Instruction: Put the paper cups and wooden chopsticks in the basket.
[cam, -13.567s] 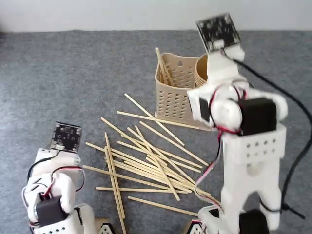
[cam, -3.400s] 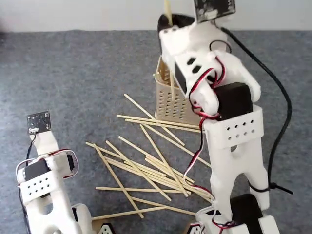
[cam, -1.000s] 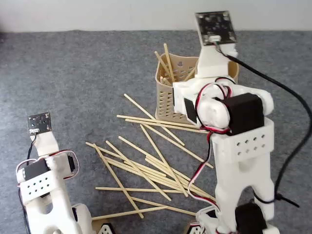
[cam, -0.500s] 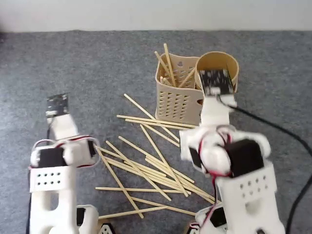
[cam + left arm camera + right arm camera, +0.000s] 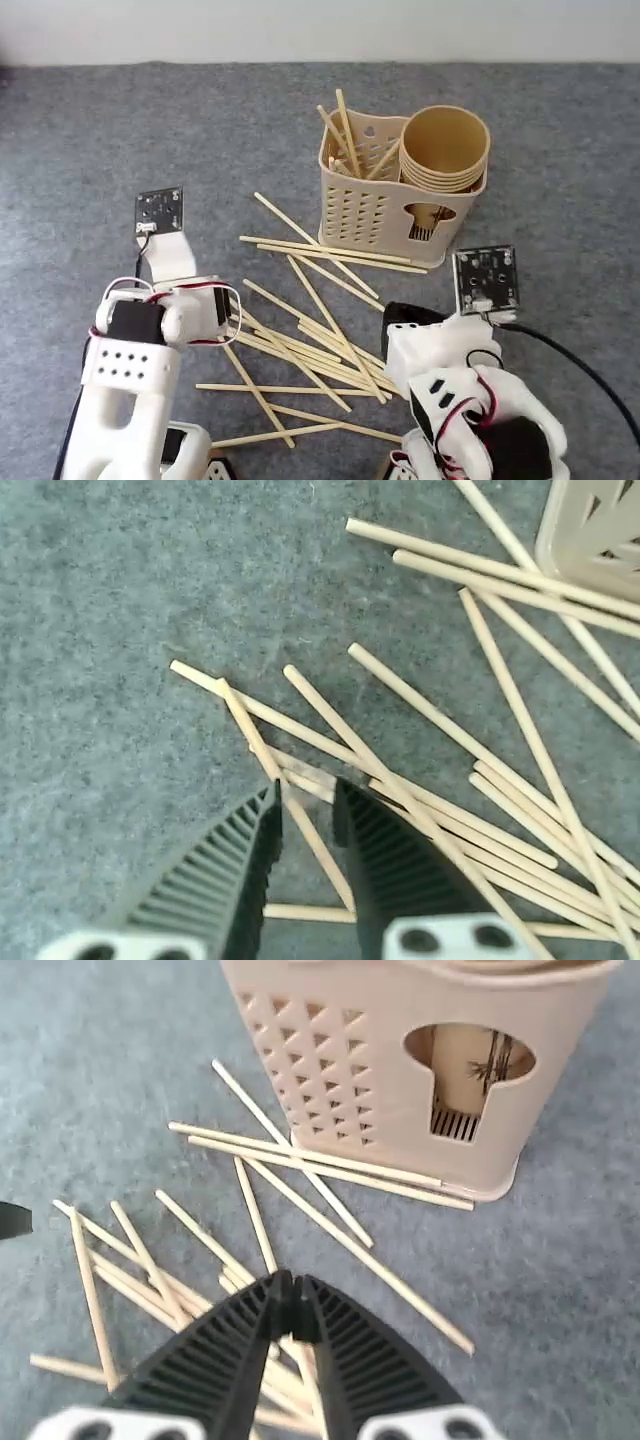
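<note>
**Chopstick collection in hand: cups stowed, loose sticks to gather.**

We see the stack of tan paper cups (image 5: 445,150) standing in the beige perforated plastic basket (image 5: 365,205), while most of the pale wooden chopsticks (image 5: 300,340) lie scattered on the grey carpet (image 5: 150,130) in front of it. The left gripper (image 5: 305,802) hovers narrowly parted astride one stick. The right gripper (image 5: 290,1295) is pressed closed and empty. Next, we judge, the left must descend and pinch.

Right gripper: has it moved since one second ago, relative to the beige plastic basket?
Yes. The right gripper drew back from above the beige perforated plastic basket to its near side.
</note>
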### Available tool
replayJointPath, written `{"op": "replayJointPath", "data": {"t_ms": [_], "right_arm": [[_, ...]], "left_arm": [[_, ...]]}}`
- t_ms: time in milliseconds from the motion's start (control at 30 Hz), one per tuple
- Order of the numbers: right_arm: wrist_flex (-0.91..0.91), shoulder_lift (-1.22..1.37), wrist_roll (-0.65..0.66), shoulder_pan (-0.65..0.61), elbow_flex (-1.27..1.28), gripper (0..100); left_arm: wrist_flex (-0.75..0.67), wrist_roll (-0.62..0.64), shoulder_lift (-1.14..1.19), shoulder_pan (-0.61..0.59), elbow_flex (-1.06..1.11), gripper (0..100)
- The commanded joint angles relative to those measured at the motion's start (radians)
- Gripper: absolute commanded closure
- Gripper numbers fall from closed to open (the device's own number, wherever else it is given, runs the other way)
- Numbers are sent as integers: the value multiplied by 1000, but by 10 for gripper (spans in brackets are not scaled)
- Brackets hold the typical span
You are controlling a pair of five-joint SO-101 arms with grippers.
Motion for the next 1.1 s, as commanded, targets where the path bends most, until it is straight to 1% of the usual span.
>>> {"op": "replayJointPath", "data": {"t_ms": [0,67,200,267,400,567,667,867,967,1067], "right_arm": [[-31,-13,-3,8,2,984],[-39,7,-3,8,3,984],[-39,42,-3,8,3,984],[-39,47,-3,8,5,984],[-44,47,-6,8,40,984],[-76,47,-8,12,94,984],[-76,47,-8,12,95,984],[-76,47,-6,12,98,984],[-76,47,-6,12,98,984],[-76,47,-6,50,98,984]], "left_arm": [[-15,46,120,5,-79,840],[-15,52,224,5,-122,823],[-20,61,419,-2,-214,823],[-21,83,496,-18,-259,823],[-21,84,614,-44,-326,823],[-26,86,706,-51,-351,819],[-71,121,747,-52,-343,818],[-98,143,824,-54,-338,742],[-100,143,848,-54,-343,742],[-100,141,856,-69,-344,742]]}}
